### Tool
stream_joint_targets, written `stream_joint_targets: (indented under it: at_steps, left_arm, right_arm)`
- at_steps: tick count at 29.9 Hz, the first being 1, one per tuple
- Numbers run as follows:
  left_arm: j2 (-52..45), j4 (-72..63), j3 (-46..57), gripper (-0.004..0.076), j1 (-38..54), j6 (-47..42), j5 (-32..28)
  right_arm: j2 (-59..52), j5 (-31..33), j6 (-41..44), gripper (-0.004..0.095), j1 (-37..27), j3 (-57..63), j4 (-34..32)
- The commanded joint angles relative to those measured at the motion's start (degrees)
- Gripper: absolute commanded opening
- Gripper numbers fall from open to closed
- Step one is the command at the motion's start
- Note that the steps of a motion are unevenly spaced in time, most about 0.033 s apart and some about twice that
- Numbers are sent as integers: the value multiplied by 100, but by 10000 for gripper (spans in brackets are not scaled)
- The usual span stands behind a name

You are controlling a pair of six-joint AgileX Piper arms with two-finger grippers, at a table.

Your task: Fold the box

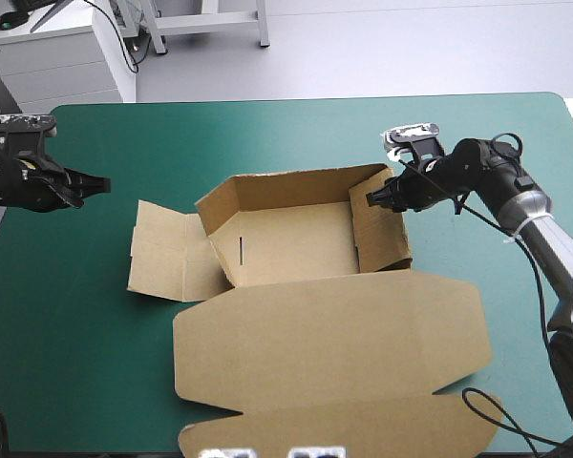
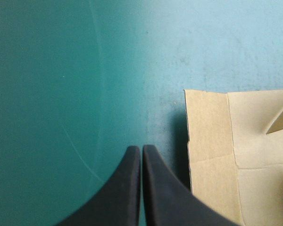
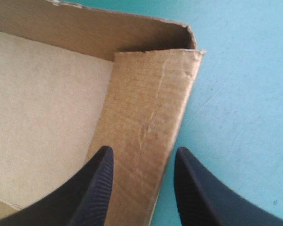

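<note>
The brown box (image 1: 296, 239) sits mid-table with its back and right walls raised. Its left flap (image 1: 162, 253) lies flat, and the broad lid (image 1: 334, 334) is spread flat toward the front edge. My right gripper (image 1: 371, 198) is open at the box's right wall. In the right wrist view the right gripper (image 3: 141, 153) straddles the upright wall panel (image 3: 155, 94), one finger inside the box and one outside. My left gripper (image 1: 103, 183) hangs shut over bare cover, well left of the box. In the left wrist view the left gripper (image 2: 141, 148) points past the edge of the flat flap (image 2: 226, 141).
The teal-green cover (image 1: 267, 134) lies bare behind the box and along the left side. A white cabinet (image 1: 67, 57) stands beyond the table's far left corner. The lid reaches close to the table's front edge.
</note>
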Motion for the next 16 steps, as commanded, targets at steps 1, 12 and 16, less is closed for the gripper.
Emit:
stream_joint_targets:
  at_steps: [1, 12, 16]
  left_arm:
    - [-203, -24, -139, -6, 14, 13, -243]
    - [-203, -44, -139, -8, 14, 73, -218]
    - [-203, -44, -139, -8, 14, 73, -218]
  right_arm:
    - [-263, -114, -70, 410, -2, -504, -119]
    - [-274, 220, 208, 398, -2, -1170, -323]
    - [-206, 575, 316, 398, -2, -1170, -609]
